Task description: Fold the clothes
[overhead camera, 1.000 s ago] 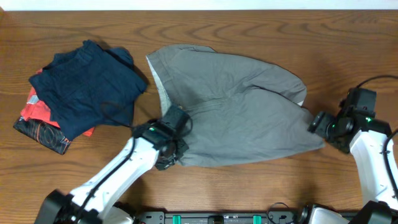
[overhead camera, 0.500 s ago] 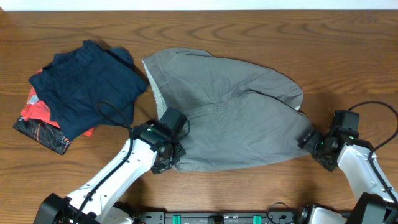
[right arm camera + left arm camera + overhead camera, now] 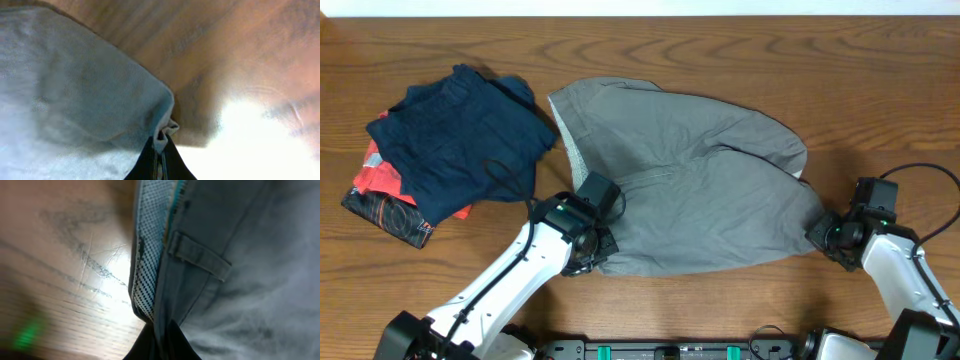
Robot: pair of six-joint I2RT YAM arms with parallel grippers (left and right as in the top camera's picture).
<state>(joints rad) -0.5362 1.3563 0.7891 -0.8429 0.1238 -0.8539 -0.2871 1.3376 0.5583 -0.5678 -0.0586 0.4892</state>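
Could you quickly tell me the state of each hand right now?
Left hand: closed on the grey shorts at the waistband.
Right hand: closed on their far corner.

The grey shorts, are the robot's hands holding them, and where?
Yes. The left gripper pinches the grey shorts at the waistband edge, by the mesh lining; the right gripper pinches a corner at the opposite end.

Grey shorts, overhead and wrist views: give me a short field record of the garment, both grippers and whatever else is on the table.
garment: grey shorts, spread out mid-table
left gripper: shut on the waistband corner, mesh lining showing
right gripper: shut on the opposite corner of the shorts
other items: navy garment lying on a red-and-black garment, left of the shorts
surface: wooden table
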